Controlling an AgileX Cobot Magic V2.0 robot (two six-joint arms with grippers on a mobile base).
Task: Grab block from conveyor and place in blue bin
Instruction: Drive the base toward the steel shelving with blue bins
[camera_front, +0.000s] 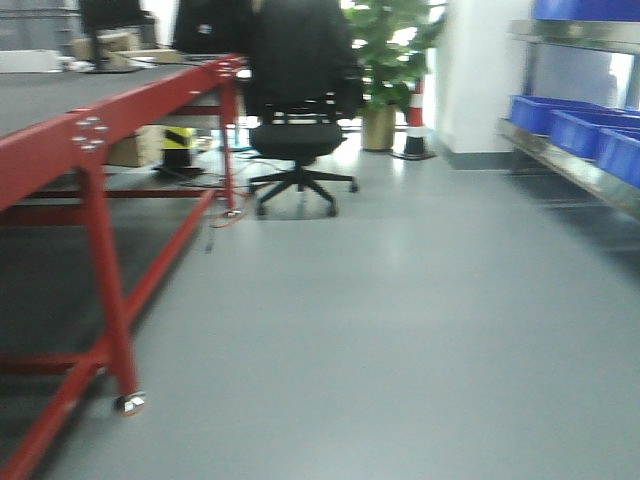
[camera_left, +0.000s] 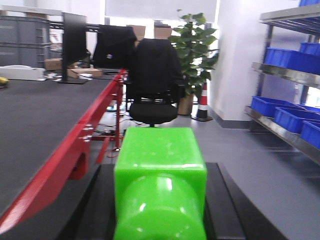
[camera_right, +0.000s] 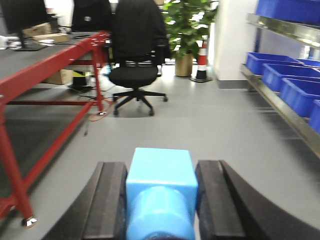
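In the left wrist view my left gripper (camera_left: 160, 210) is shut on a bright green block (camera_left: 160, 155), held between its black fingers (camera_left: 225, 200) above the floor. In the right wrist view my right gripper (camera_right: 161, 207) is shut on a light blue block (camera_right: 160, 172) between its black fingers (camera_right: 107, 200). Several blue bins (camera_front: 560, 120) sit on a metal shelf at the right; they also show in the left wrist view (camera_left: 287, 59) and the right wrist view (camera_right: 277, 75). The conveyor is out of view. Neither gripper shows in the front view.
A red-framed table (camera_front: 100, 130) with a dark top runs along the left. A black office chair (camera_front: 295, 110), a potted plant (camera_front: 385, 60) and a traffic cone (camera_front: 415, 125) stand ahead. Glossy grey floor (camera_front: 400, 330) lies between the table and the shelf.
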